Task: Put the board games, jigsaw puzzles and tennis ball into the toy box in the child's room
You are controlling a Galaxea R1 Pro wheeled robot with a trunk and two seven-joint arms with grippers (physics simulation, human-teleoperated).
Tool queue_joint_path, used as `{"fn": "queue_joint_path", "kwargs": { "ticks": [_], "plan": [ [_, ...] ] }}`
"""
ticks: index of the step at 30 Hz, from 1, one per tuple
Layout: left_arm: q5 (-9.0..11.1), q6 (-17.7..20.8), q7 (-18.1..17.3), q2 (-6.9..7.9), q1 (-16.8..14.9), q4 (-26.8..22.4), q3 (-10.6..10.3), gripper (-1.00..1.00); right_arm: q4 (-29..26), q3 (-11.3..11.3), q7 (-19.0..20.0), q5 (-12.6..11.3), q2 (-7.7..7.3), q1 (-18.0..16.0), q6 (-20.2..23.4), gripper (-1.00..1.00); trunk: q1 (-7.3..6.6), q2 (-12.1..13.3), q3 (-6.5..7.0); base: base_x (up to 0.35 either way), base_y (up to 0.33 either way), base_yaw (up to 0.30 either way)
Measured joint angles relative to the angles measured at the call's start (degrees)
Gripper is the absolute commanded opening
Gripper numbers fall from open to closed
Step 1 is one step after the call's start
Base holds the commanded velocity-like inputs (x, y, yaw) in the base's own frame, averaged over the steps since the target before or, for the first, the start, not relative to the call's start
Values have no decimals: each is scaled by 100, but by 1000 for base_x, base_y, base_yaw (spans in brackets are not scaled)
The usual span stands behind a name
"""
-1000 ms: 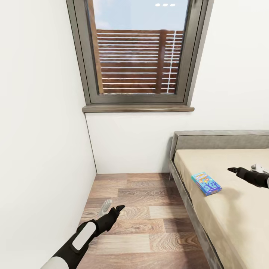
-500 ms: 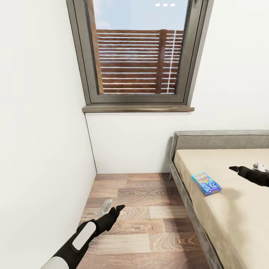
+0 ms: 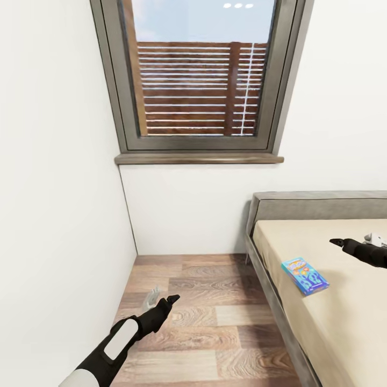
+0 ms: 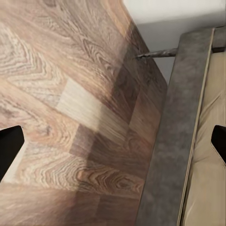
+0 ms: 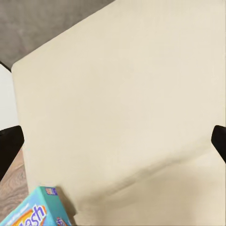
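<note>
1. I stand in a narrow child's room: a window [image 3: 199,75] over a white wall, wood floor [image 3: 204,322], and a bed [image 3: 344,322] with a beige mattress along the robot's right side.
2. The small blue board game [image 3: 305,275] lies flat on the mattress near the bed's floor-side edge, its long side angled away from that edge. No other toy is in sight here.
3. The right end effector [image 3: 344,244] hovers over the mattress beyond the box and apart from it. In the right wrist view both dark fingertips [image 5: 9,150] sit spread at the frame's sides with nothing between them, and a corner of the box [image 5: 33,209] peeks in.
4. The left end effector [image 3: 164,301] hangs over the floor, released and empty, fingers wide apart in its wrist view; the bed's grey frame [image 4: 174,141] runs alongside.
5. The step in hand looks like reaching for this box. To do it well, I would bring the right end effector back over the box, turn the wrist so the fingers straddle its narrow width, and come down squarely.
6. The mattress is soft and the box thin, so a shallow descent may slip off; pressing slightly into the bedding should get the fingers past its edges.
</note>
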Motion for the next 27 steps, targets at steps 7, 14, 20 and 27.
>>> {"fn": "queue_joint_path", "kwargs": {
  "ticks": [7, 14, 20, 27],
  "plan": [
    [-2, 0, 0, 0, 0, 0, 0, 100, -6, 0, -3, 3, 5, 1, 0, 100, 0, 0, 0, 304, 0, 0],
    [-3, 0, 0, 0, 0, 0, -3, 100, -8, 0, -4, 5, 8, 2, 0, 100, -1, 0, 0, 324, 0, 0],
    [-3, 0, 0, 0, 0, 0, -6, 100, -9, 0, -7, 5, 9, 2, 0, 100, -1, 0, 0, 331, 0, 0],
    [-3, 0, 0, 0, 0, 0, -8, 100, -27, -2, -7, 5, 3, 2, 5, 100, -1, 0, 0, 334, 0, 0]
  ]
}}
